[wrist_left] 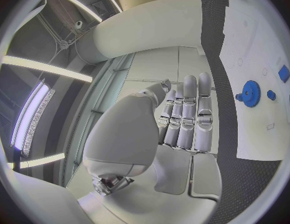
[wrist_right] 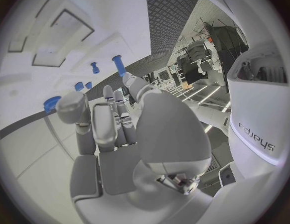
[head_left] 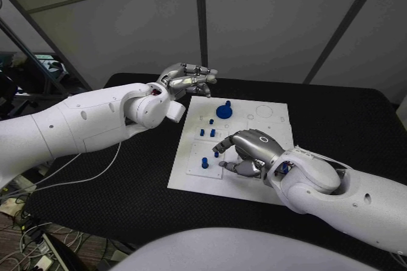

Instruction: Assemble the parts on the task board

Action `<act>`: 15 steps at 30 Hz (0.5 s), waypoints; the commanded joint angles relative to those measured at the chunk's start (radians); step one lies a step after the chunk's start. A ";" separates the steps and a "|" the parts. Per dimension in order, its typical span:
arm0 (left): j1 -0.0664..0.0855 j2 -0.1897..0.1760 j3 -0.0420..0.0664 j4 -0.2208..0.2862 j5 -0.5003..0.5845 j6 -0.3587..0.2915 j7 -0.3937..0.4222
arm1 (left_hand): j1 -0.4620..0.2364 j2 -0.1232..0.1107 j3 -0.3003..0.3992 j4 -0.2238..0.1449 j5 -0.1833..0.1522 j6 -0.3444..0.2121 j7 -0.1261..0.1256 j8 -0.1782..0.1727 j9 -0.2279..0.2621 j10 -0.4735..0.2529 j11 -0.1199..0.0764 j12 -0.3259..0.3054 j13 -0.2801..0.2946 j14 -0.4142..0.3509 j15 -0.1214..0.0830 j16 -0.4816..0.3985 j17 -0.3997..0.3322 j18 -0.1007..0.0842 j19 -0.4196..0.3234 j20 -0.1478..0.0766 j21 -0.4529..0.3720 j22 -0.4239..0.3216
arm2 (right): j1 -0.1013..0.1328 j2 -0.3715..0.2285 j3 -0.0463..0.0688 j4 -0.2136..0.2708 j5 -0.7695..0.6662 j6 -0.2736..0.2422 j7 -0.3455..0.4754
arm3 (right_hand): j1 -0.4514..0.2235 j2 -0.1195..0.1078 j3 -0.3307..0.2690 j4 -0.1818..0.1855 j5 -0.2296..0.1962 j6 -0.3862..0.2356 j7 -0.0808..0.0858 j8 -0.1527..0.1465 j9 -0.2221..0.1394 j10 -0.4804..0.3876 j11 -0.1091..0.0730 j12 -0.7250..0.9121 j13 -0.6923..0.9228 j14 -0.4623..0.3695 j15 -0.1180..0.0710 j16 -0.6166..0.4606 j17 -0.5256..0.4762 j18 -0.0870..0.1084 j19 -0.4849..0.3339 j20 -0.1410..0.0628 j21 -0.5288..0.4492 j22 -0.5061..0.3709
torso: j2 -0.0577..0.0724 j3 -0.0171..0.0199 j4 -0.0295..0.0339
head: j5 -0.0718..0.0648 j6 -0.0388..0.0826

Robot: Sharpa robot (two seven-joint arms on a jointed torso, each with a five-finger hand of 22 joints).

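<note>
The white board (head_left: 254, 183) lies mid-worktop (head_left: 356, 124), carrying a blue gear (head_left: 224, 111) and pegs (head_left: 204, 162). Left hand (head_left: 188, 78) hovers beyond its far-left corner, fingers extended, empty. Right hand (head_left: 246, 150) curls over the board; its hold is unclear.

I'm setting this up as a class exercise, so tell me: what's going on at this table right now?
A two-armed robot is working over a white task board on a black table. Its right hand hovers over the board's middle with fingers curled; whether it holds anything cannot be told. Its left hand is raised near the board's far corner, holding nothing. A blue gear and several small blue pegs stand on the board.
</note>
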 commanded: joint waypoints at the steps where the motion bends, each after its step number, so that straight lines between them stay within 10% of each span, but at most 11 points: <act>1: 0.001 -0.002 -0.002 0.000 0.003 0.014 -0.001 | -0.004 0.002 -0.001 -0.003 0.002 -0.006 0.004 0.002 -0.001 -0.007 -0.002 0.006 -0.002 -0.008 0.002 -0.004 -0.002 0.001 -0.010 0.000 0.004 -0.001 | 0.009 -0.050 0.021 0.024 0.136 -0.086 -0.004 | -0.011 0.003 -0.008 0.013 0.007 0.027 0.003 0.012 0.006 0.070 -0.008 0.043 0.014 0.014 0.001 0.006 0.012 0.006 0.004 0.001 0.002 0.011 | -0.003 0.0005 -0.0023 | -0.043 0.019; 6: 0.000 -0.009 -0.006 0.001 0.003 0.014 0.001 | -0.004 0.002 -0.001 -0.003 0.002 -0.006 0.004 0.002 -0.001 -0.007 -0.001 0.006 -0.002 -0.008 0.002 -0.004 -0.002 0.001 -0.010 0.000 0.004 -0.001 | 0.021 -0.176 0.042 0.053 0.333 -0.094 -0.043 | -0.050 -0.024 -0.080 0.042 0.044 0.079 -0.037 0.051 0.022 0.285 -0.067 0.277 0.160 0.039 -0.045 0.059 0.088 -0.013 0.062 -0.043 0.077 0.108 | -0.007 -0.0003 -0.0093 | -0.109 0.036; 11: 0.000 -0.016 -0.010 0.003 0.003 0.012 0.001 | -0.004 0.002 -0.001 -0.004 0.002 -0.006 0.003 0.002 -0.001 -0.007 -0.001 0.006 -0.002 -0.008 0.002 -0.004 -0.002 0.001 -0.010 0.000 0.004 -0.001 | 0.024 -0.278 0.047 0.081 0.418 -0.078 -0.098 | -0.134 -0.022 -0.211 0.127 0.200 0.078 -0.062 0.108 0.045 0.315 -0.087 0.973 0.890 0.055 -0.053 0.123 0.180 -0.028 0.098 -0.064 0.133 0.185 | -0.009 -0.0007 -0.0181 | -0.153 0.041; 15: -0.003 -0.017 -0.013 0.004 0.003 0.013 0.002 | -0.004 0.002 -0.001 -0.004 0.002 -0.006 0.003 0.002 -0.001 -0.007 -0.001 0.006 -0.002 -0.008 0.002 -0.004 -0.002 0.001 -0.010 0.000 0.004 -0.001 | 0.024 -0.325 0.047 0.100 0.418 -0.063 -0.152 | -0.142 0.006 -0.286 0.181 0.200 0.072 -0.061 0.173 0.074 0.311 -0.083 1.153 1.099 0.061 -0.058 0.154 0.228 -0.037 0.114 -0.060 0.163 0.228 | -0.010 0.0002 -0.0246 | -0.181 0.044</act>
